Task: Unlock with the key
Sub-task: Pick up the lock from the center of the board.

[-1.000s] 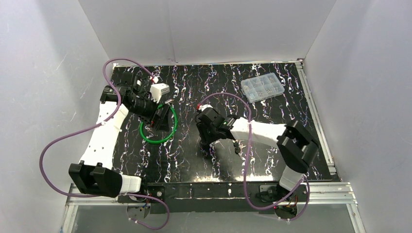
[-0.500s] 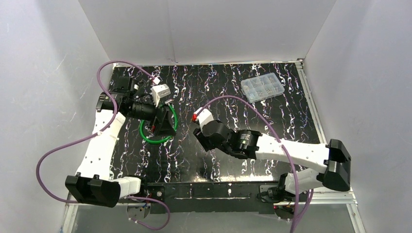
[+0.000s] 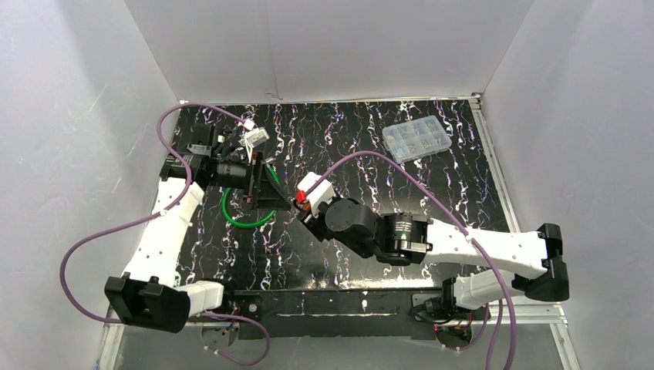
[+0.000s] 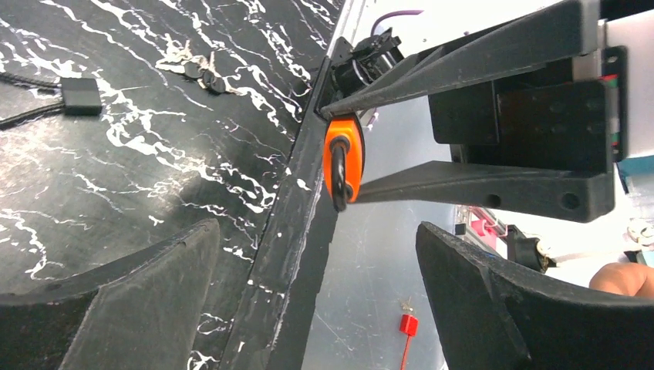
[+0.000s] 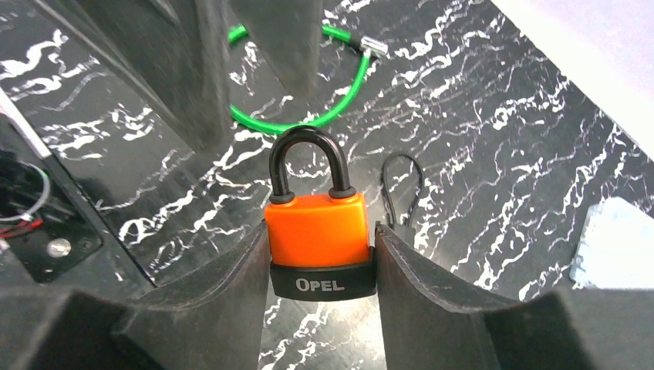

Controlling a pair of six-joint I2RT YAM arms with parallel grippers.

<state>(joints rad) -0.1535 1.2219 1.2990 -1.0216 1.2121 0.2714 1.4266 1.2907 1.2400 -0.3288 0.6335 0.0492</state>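
From above, the right gripper [image 3: 303,203] reaches across toward the left gripper [image 3: 266,190], their fingertips near each other over the table [image 3: 463,193]. A spot of orange between the right fingers is the lock [image 3: 299,197]. A green cable [image 3: 241,221] lies under the left fingers, and a clear box [image 3: 416,139] sits well apart from both.

In the left wrist view, this gripper's own fingers are spread wide with nothing between them. The lock hangs beyond the gap, edge-on, clamped between the right gripper's two long fingers [image 4: 463,182]. The keys [image 4: 189,65] lie loose on the table, off past the left finger and well apart from the lock (so nothing is ready to go into it yet).

In the right wrist view, the fingers press on both flanks of the orange body, shackle pointing away from the palm and shut. The lock seems to be held up and steady so the other arm can work on it. The banded end, where I judge the keyhole to be, faces back toward the palm, which could make it awkward to reach
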